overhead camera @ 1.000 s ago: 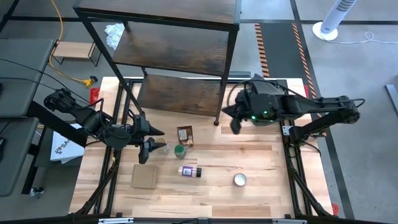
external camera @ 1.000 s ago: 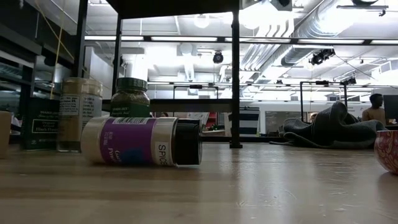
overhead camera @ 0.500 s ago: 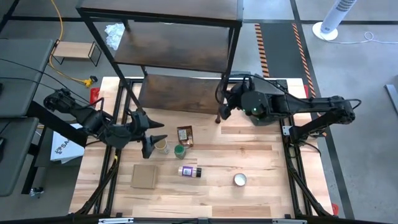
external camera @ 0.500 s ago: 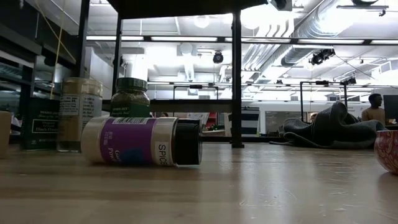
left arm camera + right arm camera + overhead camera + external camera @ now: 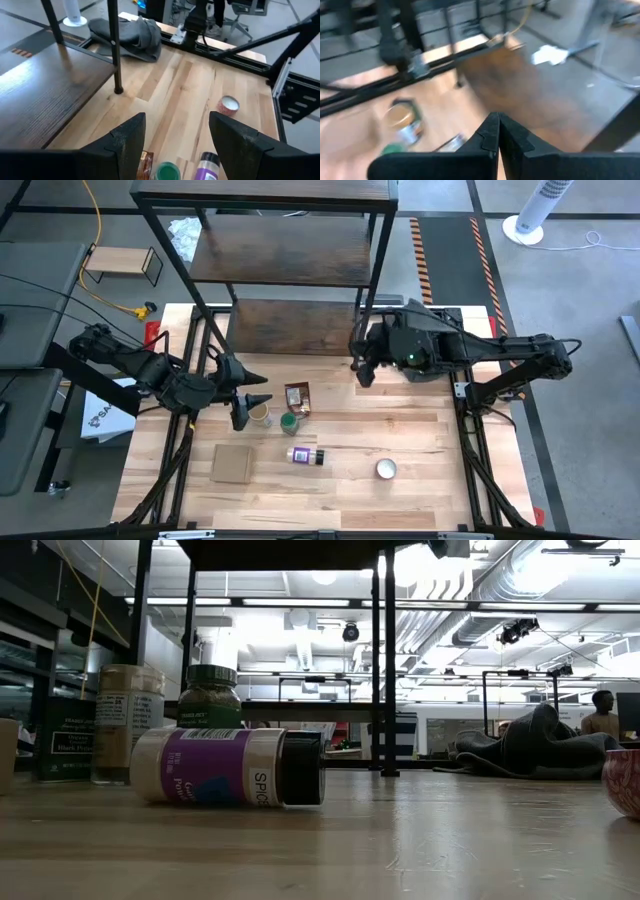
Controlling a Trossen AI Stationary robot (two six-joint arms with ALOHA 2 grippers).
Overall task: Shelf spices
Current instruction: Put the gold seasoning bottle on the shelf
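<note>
Over the left half of the table the left gripper (image 5: 243,402) hovers by the tan-lidded jar (image 5: 259,413), its fingers parted to a middling gap and empty; the wrist view shows nothing between them. My judgement is that the step in hand is pushing the shelf into place with the closed right gripper; to pick this jar, the left fingers should straddle its body squarely and drop low before closing, since the green-lidded jar (image 5: 289,422) and brown-orange pouch (image 5: 297,396) stand just beside it and could be knocked. The dark-capped jar with purple-white label (image 5: 304,455) lies on its side nearer the front edge, cap pointing right. All spices sit on the table; the shelf (image 5: 290,325), dark boards in a thin black frame, stands at the far edge, seemingly bare of spices. The right gripper (image 5: 362,372) is closed on nothing, near the shelf's front right leg
</note>
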